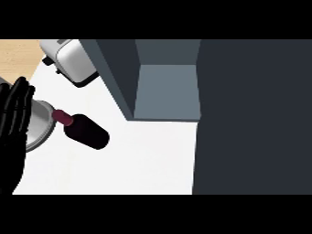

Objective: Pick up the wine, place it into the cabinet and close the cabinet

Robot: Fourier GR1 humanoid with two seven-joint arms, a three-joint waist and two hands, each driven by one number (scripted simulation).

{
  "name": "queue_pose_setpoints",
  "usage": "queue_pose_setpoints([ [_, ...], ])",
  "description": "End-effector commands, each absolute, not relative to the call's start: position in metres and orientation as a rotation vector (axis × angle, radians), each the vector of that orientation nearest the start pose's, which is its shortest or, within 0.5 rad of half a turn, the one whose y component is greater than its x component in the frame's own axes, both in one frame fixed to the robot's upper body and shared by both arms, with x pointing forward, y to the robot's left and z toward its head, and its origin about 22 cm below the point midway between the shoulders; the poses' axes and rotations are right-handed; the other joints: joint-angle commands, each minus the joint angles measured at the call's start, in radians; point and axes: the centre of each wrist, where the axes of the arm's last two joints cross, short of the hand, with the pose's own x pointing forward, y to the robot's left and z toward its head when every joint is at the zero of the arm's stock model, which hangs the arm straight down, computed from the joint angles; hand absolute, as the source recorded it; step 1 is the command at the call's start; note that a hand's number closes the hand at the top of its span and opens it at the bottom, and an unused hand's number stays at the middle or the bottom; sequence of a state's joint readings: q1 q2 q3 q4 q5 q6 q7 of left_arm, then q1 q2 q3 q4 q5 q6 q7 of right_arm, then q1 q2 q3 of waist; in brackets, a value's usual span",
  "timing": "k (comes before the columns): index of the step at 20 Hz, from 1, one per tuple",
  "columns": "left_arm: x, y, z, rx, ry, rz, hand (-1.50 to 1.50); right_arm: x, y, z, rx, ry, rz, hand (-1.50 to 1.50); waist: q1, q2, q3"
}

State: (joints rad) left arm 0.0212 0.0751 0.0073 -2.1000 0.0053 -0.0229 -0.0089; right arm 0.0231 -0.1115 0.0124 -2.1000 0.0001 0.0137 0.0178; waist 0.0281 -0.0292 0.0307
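Leftmost, the black left hand rests open, fingers straight, holding nothing. Just beside it sits a round grey metal pot, touching the dark wine bottle on the white counter, below the grey open cabinet and white toaster.

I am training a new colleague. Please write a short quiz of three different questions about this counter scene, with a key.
1. True or false: the dark wine bottle with a red neck stands inside the grey cabinet.
2. Which hand shows at the view's left edge, open with fingers up?
3. Multiple choice: what is behind the bottle, near the cabinet? A) white toaster B) blue kettle C) green bowl

Key:
1. False; it is on the white counter.
2. The left hand.
3. A, the white toaster.
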Motion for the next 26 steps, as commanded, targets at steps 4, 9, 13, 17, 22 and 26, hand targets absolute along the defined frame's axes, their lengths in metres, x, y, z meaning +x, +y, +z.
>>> queue_pose_setpoints([
  [4, 0.243, 0.223, 0.147, -0.188, -2.078, -0.225, -1.50, 0.187, -0.232, 0.109, -0.049, -2.091, 0.076, -1.50, -0.049, 0.030, -0.030],
  [9, 0.259, 0.198, 0.132, -0.472, -1.819, -0.219, -1.50, 0.165, -0.214, 0.126, 0.304, -1.970, 0.273, -1.50, -0.062, 0.028, -0.030],
  [13, 0.251, 0.189, 0.172, -0.512, -1.768, -0.201, -1.50, 0.129, -0.216, 0.146, 0.323, -1.953, 0.305, -1.50, -0.045, 0.023, -0.030],
  [17, 0.223, 0.181, 0.185, -0.526, -1.763, -0.204, -1.50, 0.114, -0.212, 0.162, 0.323, -1.951, 0.301, -1.50, -0.032, 0.025, -0.030],
  [22, 0.200, 0.168, 0.199, -0.519, -1.751, -0.193, -1.50, 0.106, -0.211, 0.177, 0.313, -1.952, 0.272, -1.50, -0.030, 0.025, -0.031],
  [26, 0.193, 0.174, 0.216, -0.518, -1.756, -0.184, -1.50, 0.087, -0.218, 0.193, 0.321, -1.943, 0.280, -1.50, -0.033, 0.025, -0.031],
])
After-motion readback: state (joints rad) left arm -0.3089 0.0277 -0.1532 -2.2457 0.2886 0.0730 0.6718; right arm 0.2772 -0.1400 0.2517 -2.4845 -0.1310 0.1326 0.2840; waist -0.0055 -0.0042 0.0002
